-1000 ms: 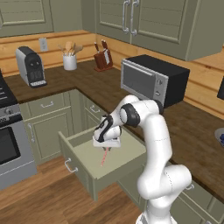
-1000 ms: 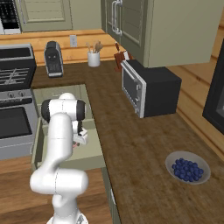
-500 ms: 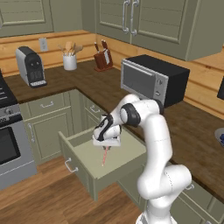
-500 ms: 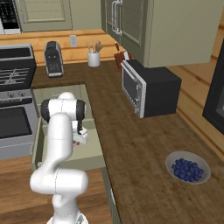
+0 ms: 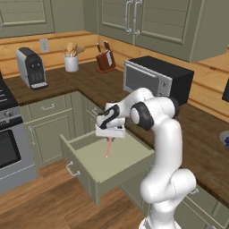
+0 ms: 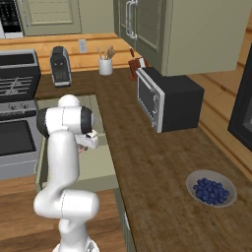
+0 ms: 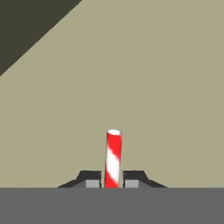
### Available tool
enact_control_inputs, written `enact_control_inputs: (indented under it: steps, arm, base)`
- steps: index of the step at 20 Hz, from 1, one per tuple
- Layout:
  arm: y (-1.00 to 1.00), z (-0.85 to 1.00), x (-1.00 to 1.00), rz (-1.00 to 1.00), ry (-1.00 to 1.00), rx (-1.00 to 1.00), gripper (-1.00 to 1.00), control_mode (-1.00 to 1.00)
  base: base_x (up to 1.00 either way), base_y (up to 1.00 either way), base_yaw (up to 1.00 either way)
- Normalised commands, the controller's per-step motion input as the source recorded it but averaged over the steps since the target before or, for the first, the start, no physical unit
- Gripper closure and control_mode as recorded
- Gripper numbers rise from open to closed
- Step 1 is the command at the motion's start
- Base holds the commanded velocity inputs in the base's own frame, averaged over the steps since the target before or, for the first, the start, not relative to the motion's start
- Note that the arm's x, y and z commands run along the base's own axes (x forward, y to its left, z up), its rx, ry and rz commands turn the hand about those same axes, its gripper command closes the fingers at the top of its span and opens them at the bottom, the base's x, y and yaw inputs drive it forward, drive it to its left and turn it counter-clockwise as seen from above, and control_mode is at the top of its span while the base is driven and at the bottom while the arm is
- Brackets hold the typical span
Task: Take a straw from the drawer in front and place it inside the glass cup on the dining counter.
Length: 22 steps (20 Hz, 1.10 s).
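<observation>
The straw [image 7: 113,157] is red and white striped and stands upright between my two dark fingertips, with my gripper [image 7: 112,180] shut on it. In the left base view the straw [image 5: 108,148] hangs as a thin pink stick below the gripper [image 5: 110,137], above the floor of the open sage-green drawer [image 5: 127,163]. From the right side the drawer [image 6: 101,163] shows beside my arm, with the gripper [image 6: 84,146] low over it. The glass cup and the dining counter are out of view.
A black microwave [image 5: 157,79] stands on the dark countertop [image 5: 203,145] right of the drawer. A coffee machine [image 5: 31,68], utensil jar [image 5: 70,61] and knife block [image 5: 105,61] line the back wall. The stove [image 5: 11,134] sits at left; a blueberry bowl [image 6: 211,188] rests at right.
The gripper with the straw has risen slightly above the drawer floor. The arm has otherwise hardly moved.
</observation>
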Motion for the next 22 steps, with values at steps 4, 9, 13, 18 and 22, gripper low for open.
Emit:
enact_control_inputs:
  steps: [4,9,13,18,22]
  arm:
    - [-0.11,1.00,-0.29,0.00,0.00,0.06,1.00,-1.00]
    - [-0.11,1.00,-0.33,0.00,0.00,0.02,1.00,-1.00]
    - [-0.11,1.00,-0.45,0.00,-0.06,0.00,1.00,-1.00]
    - [-0.16,1.00,-0.57,0.00,-0.11,-0.04,1.00,-1.00]
    - [-0.21,1.00,-0.77,0.00,-0.14,-0.06,1.00,-1.00]
  base:
    - [0.00,0.00,0.00]
    - [0.00,0.00,0.00]
    - [0.00,0.00,0.00]
    - [0.00,0.00,0.00]
    - [0.00,0.00,0.00]
